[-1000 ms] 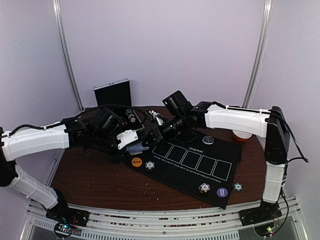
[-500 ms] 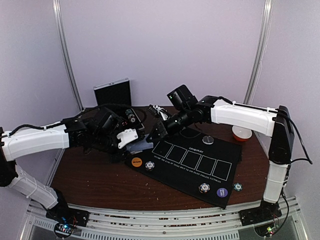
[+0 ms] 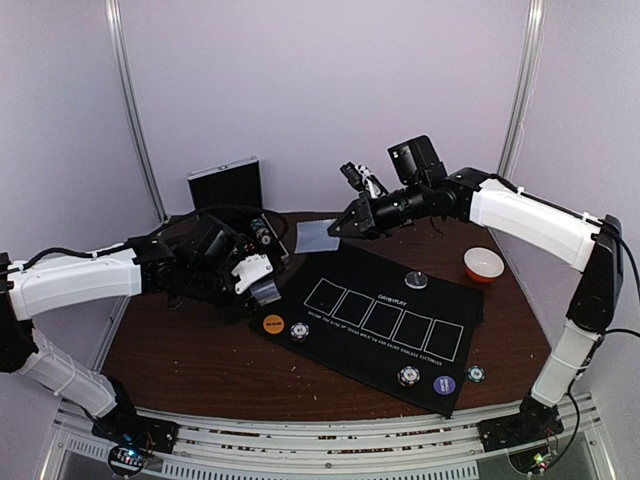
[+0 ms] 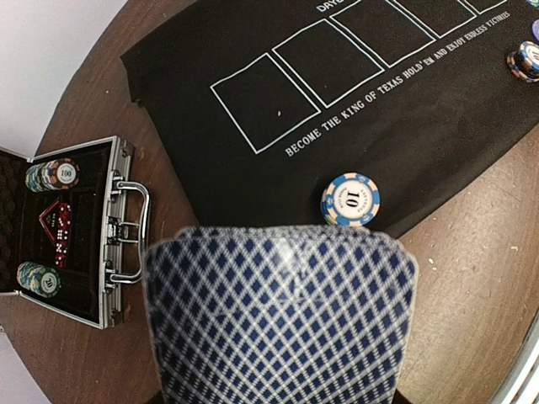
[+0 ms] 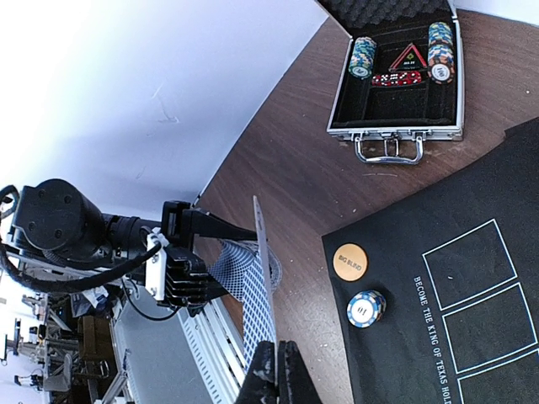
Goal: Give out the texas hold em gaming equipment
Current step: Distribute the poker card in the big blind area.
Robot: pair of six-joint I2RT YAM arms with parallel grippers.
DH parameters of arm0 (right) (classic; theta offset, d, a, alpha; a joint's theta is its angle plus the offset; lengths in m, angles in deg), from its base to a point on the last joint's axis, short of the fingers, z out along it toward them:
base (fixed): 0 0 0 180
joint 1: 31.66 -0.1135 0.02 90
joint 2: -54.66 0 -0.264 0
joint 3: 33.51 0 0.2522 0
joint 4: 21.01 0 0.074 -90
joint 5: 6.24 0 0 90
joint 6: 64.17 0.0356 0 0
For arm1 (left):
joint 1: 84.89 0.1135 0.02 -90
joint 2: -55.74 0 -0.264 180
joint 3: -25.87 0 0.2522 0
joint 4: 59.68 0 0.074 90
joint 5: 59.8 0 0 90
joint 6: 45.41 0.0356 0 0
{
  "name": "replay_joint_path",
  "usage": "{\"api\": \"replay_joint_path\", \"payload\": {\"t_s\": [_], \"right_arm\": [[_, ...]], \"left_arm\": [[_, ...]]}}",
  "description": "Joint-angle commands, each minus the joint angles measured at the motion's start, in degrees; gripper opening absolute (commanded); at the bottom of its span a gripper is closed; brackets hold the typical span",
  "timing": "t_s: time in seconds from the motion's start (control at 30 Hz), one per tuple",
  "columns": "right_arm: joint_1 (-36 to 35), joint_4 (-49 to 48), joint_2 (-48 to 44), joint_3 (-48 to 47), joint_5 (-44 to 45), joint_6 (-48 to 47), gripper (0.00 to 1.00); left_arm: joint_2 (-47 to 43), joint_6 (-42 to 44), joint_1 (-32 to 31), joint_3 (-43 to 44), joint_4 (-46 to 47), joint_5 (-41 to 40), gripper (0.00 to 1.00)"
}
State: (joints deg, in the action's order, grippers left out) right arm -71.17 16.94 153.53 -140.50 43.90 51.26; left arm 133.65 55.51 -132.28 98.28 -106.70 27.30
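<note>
Left wrist, diamond-checked cards (image 4: pixel 278 311), round striped chip (image 4: pixel 350 200)

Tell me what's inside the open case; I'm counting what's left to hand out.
The case holds two chip stacks, red dice and a red triangular piece. How many chips each stack holds cannot be seen.

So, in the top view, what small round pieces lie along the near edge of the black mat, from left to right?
The orange button → blue-edged chip → second chip → purple button → third chip, just off the mat.
</note>
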Motion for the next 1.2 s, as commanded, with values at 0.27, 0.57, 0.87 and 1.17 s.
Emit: {"api": "replay_joint_path", "payload": {"t_s": [0.27, 0.57, 0.87, 1.17], "right_arm": [[-0.75, -16.6, 4.65, 7.96, 8.92, 12.48, 0.0], [-5.72, -33.88, 22.06, 3.28, 13.4, 24.77, 0.0], [-8.83, -44.56, 33.52, 0.37, 18.7, 36.52, 0.0], [-10.45, -40.39, 36.33, -2.63, 21.76, 37.91, 0.0]], "left_arm": [[-1.95, -3.18, 2.83, -0.12, 3.42, -2.11, 0.47], [-2.95, -4.94, 4.07, -0.62, 2.99, -3.53, 0.47], [-2.86, -4.91, 4.55, -1.22, 3.32, -3.34, 0.47], [-3.41, -4.58, 5.22, -1.97, 3.51, -3.34, 0.47]]}}
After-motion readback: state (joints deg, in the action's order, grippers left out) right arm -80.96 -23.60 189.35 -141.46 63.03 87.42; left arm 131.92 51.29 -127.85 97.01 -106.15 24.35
